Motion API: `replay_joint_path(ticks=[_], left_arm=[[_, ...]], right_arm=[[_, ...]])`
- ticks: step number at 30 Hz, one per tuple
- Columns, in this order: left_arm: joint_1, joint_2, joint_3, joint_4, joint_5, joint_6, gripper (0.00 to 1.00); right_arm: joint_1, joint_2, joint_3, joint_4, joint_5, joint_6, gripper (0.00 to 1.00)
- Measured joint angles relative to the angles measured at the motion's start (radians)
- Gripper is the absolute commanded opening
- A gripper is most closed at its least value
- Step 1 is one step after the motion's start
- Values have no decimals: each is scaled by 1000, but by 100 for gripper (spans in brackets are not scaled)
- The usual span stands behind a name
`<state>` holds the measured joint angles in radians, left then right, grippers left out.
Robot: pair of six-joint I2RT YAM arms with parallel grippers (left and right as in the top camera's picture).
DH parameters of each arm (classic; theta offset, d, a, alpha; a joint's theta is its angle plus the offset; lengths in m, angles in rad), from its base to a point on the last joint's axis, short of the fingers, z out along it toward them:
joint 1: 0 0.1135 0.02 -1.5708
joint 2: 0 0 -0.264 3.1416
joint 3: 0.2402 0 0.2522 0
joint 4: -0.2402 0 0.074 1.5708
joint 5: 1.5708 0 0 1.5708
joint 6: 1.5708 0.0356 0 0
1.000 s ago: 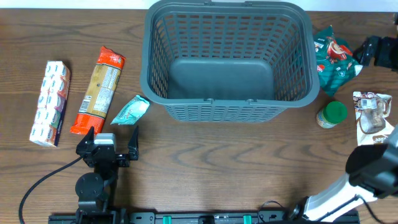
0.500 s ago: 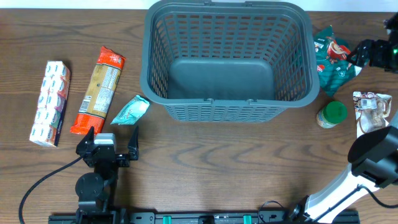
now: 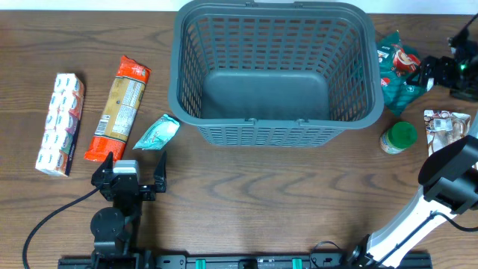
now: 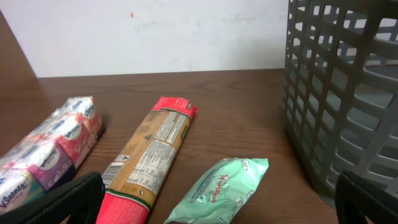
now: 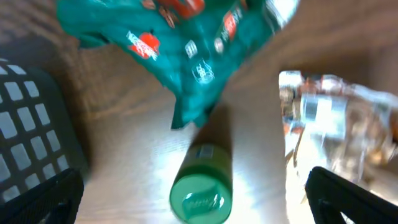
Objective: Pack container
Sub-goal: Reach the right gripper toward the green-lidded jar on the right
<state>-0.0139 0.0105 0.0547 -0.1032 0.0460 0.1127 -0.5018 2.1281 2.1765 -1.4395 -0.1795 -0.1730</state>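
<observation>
The container [image 3: 177, 67], a large dark-grey slotted basket, stands empty at the back middle of the table. My left gripper [image 3: 134, 166] rests open near the front left, just short of a mint-green pouch [image 3: 157, 132]. In the left wrist view that pouch [image 4: 224, 186] lies between my open fingertips [image 4: 68, 199], with the container's wall [image 4: 339, 93] to the right. My right gripper [image 3: 429, 75] hovers open at the far right beside a green snack bag [image 3: 399, 71]. In the right wrist view a green-lidded jar [image 5: 202, 186] sits below the open gripper [image 5: 199, 202]. Nothing is held.
Left of the container lie an orange pasta packet [image 3: 118, 108] and a tissue pack [image 3: 61, 123]. At the right are the green-lidded jar [image 3: 398, 137] and a clear packet [image 3: 447, 133]. The right arm's base link [image 3: 448, 187] stands at the front right.
My right gripper has turned and shifted a little toward the jar and the table's front. The left arm and all items have stayed put.
</observation>
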Motion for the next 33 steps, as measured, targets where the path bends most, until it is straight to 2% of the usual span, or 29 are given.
replay_joint_path(ticks=[5, 10, 33], left_arm=[[0, 0, 0, 0, 0, 0, 99], [0, 0, 0, 0, 0, 0, 99], [0, 0, 0, 0, 0, 0, 99]], right_arm=[[0, 0, -2, -34, 36, 101, 99], [1, 0, -48, -35, 46, 138, 99], [28, -2, -560, 210, 87, 234, 99]])
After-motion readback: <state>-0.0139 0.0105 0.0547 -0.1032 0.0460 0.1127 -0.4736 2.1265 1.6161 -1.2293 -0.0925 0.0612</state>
